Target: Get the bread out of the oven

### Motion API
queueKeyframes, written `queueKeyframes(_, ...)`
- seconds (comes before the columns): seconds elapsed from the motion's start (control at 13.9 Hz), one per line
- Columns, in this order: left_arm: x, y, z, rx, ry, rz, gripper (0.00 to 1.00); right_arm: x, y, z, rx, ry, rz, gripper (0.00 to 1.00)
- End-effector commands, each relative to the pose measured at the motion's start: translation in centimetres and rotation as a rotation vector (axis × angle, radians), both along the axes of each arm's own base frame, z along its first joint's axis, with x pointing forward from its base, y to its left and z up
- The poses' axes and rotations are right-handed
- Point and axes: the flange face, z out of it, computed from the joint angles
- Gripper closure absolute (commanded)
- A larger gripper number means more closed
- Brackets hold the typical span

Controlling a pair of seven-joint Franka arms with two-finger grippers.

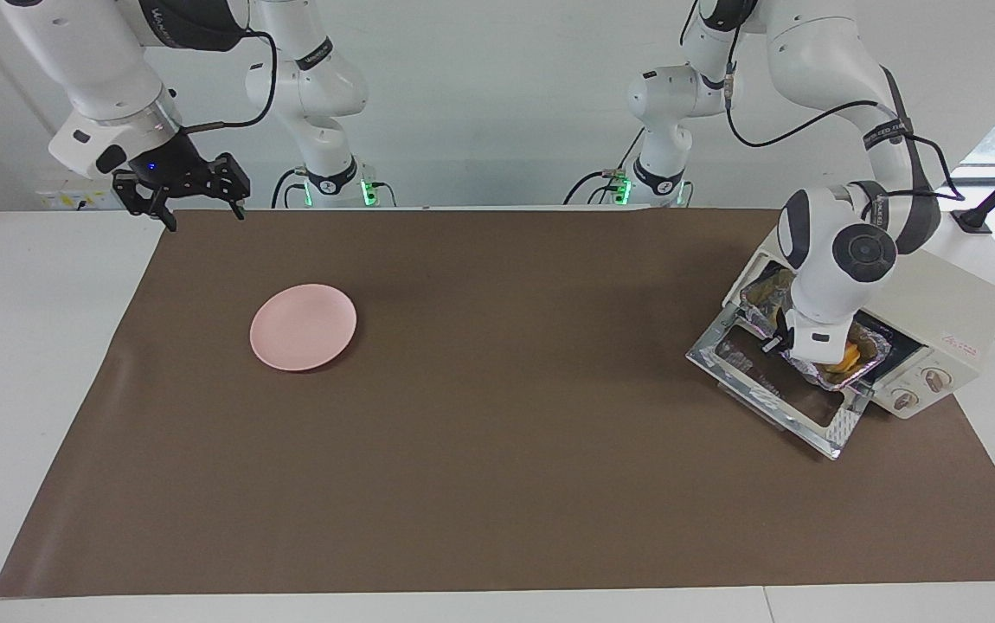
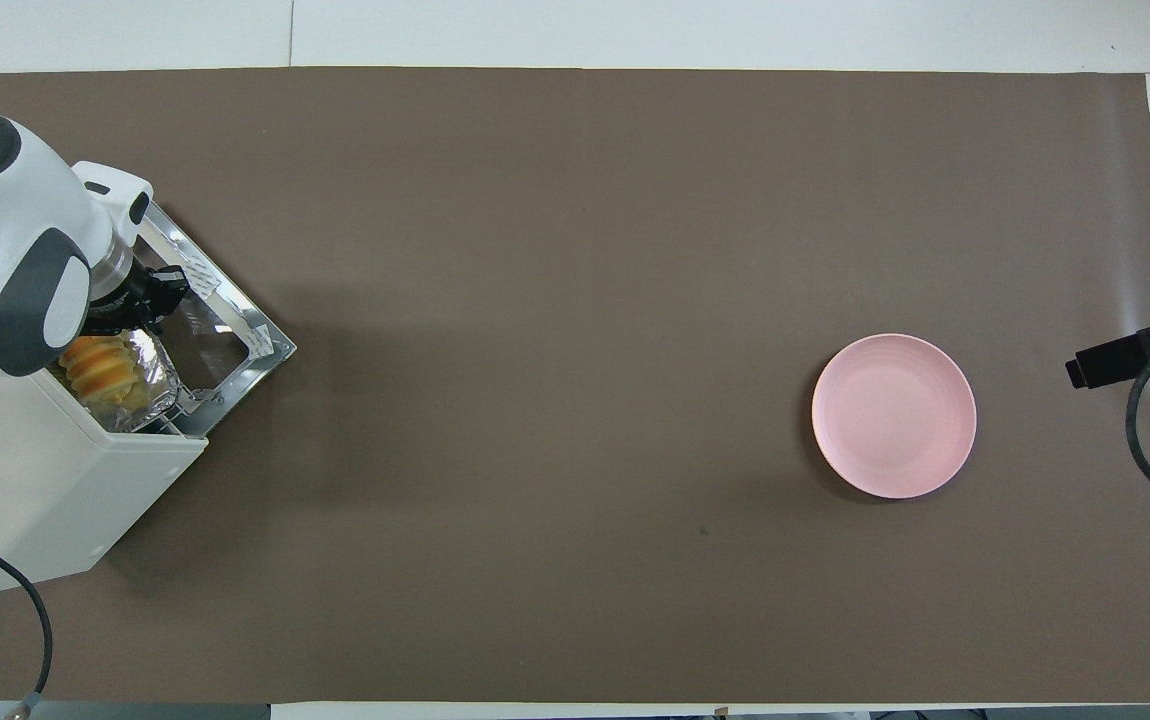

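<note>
The cream-white oven (image 1: 952,311) stands at the left arm's end of the table with its glass door (image 1: 766,389) dropped open. A crinkled foil tray (image 1: 766,294) sticks out of the oven's mouth over the door. The golden ridged bread (image 1: 848,356) lies in the tray and shows in the overhead view (image 2: 100,365) too. My left gripper (image 1: 777,340) is down at the tray, right beside the bread; it also shows in the overhead view (image 2: 142,305). My right gripper (image 1: 205,215) is open and empty, and waits raised over the right arm's end of the brown mat.
A pink plate (image 1: 303,327) lies on the brown mat (image 1: 506,433) toward the right arm's end, seen also in the overhead view (image 2: 894,415). The oven's power cable (image 2: 30,620) runs off beside the oven.
</note>
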Motion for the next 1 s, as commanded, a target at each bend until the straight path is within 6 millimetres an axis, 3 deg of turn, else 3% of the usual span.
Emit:
queueKeyframes(0.0,1.9,-5.2,2.6,0.003,-0.055,-0.075,1.00,-0.6,-0.2,0.4,-0.010,0.004,0.014,0.00)
queueKeyframes(0.22,3.1,-15.2,5.2,-0.105,-0.092,-0.165,1.00,-0.5,0.2,0.4,-0.009,0.004,0.022,0.00)
queueKeyframes(0.29,2.0,-19.1,5.3,-0.134,-0.080,-0.214,1.00,-0.5,0.4,0.4,-0.009,0.004,0.025,0.00)
queueKeyframes(0.36,0.1,-24.6,5.2,-0.152,-0.075,-0.293,1.00,-0.5,0.3,0.4,-0.010,0.004,0.023,0.00)
queueKeyframes(0.43,-2.7,-30.9,4.1,-0.188,-0.042,-0.362,1.00,-0.5,0.3,0.4,-0.009,0.004,0.023,0.00)
queueKeyframes(0.57,-5.6,-39.6,0.9,-0.215,-0.029,-0.417,1.00,-0.5,0.3,0.4,-0.009,0.004,0.023,0.00)
queueKeyframes(0.65,-7.5,-42.4,-0.3,-0.210,-0.016,-0.455,1.00,-0.5,0.3,0.4,-0.009,0.004,0.023,0.00)
queueKeyframes(0.72,-7.9,-43.2,-0.3,-0.217,-0.027,-0.473,1.00,-0.5,0.2,0.4,-0.009,0.004,0.022,0.00)
queueKeyframes(0.93,-10.6,-43.8,-3.8,-0.200,0.000,-0.502,1.00,-0.6,-0.2,0.4,-0.010,0.004,0.014,0.00)
